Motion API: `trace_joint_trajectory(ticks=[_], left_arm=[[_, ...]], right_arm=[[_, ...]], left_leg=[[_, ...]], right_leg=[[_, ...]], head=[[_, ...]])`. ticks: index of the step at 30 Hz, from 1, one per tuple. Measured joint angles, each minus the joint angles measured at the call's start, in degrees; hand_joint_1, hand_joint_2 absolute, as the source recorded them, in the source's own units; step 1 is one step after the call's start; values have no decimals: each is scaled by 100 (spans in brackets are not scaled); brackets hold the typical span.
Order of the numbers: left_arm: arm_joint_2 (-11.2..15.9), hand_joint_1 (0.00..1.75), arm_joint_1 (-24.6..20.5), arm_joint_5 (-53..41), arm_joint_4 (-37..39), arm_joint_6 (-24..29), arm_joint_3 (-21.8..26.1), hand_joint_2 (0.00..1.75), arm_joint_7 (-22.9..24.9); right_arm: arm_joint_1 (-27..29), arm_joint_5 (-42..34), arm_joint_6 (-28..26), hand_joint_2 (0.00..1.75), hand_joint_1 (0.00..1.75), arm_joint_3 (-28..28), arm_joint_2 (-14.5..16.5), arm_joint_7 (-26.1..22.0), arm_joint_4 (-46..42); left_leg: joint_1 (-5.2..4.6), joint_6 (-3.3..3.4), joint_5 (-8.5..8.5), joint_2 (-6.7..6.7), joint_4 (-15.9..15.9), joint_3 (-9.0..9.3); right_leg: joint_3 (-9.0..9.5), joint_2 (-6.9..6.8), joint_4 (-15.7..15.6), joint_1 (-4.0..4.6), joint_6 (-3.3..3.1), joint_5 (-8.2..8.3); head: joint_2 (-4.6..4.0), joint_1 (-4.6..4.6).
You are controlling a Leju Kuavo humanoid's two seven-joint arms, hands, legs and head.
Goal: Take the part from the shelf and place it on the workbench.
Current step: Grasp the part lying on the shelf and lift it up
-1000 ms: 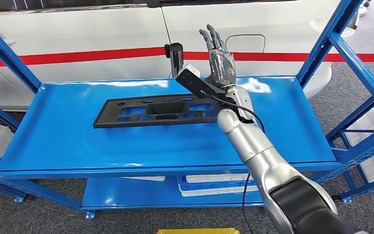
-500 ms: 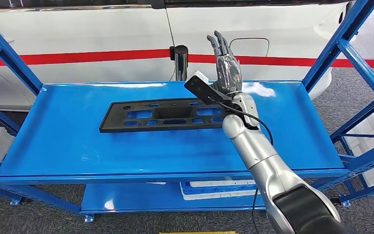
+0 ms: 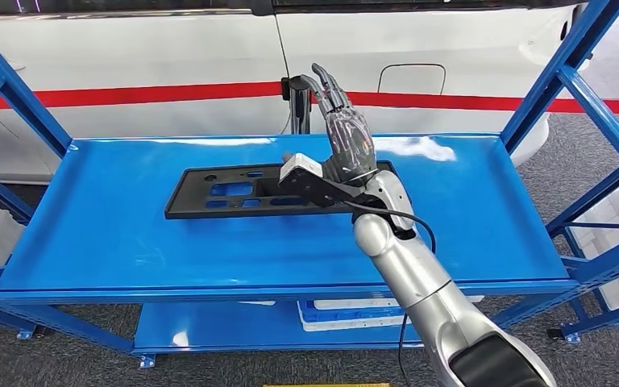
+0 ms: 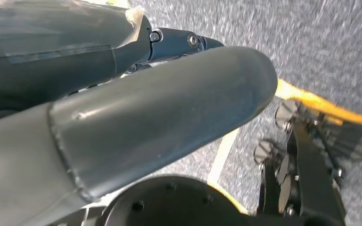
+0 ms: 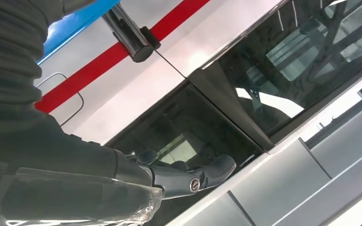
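a white car [image 3: 451,48], a red barrier belt and a chrome post stood behind, grey carpet [image 3: 564,129] lay beneath, and a white tray [image 3: 355,313] sat low down.

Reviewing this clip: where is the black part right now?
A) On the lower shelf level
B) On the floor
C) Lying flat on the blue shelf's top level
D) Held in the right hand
C: the black part lies flat on the blue shelf, while the right hand is raised above its end with fingers straight, holding nothing.

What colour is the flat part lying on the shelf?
Black part, seen best in the head view.
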Motion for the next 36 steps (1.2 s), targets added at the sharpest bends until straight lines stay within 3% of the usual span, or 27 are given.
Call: trace_joint_trajectory(ticks=[13, 19, 30, 36], left_arm=[[-43, 0, -11, 178, 0, -35, 320, 0, -284], [-45, 0, -10, 178, 0, -34, 367, 0, -305], [-49, 0, -12, 278, 0, -54, 448, 0, -521], [-82, 0, -20, 518, 0, -166, 682, 0, -885]], right_arm=[[765, 610, 363, 175, 0, 758, -380, -84, -1222], [865, 638, 389, 175, 0, 945, -464, -68, -1448], [888, 902, 630, 175, 0, 1194, -515, -7, -1487], [753, 1280, 616, 175, 0, 1506, -319, 271, -714]], left_leg=[[19, -2, -4, -4, -1, 14], [18, -2, -4, -6, -1, 23], [17, 0, -5, -6, -1, 26], [18, 2, -6, -6, -2, 28]], right_leg=[[18, -1, 0, 11, 0, -8], [27, -2, 0, 10, 8, -13], [34, -2, 0, 10, 10, -13], [36, -3, 1, 11, 10, -13]], head=[[0, 0], [0, 0], [0, 0], [0, 0]])
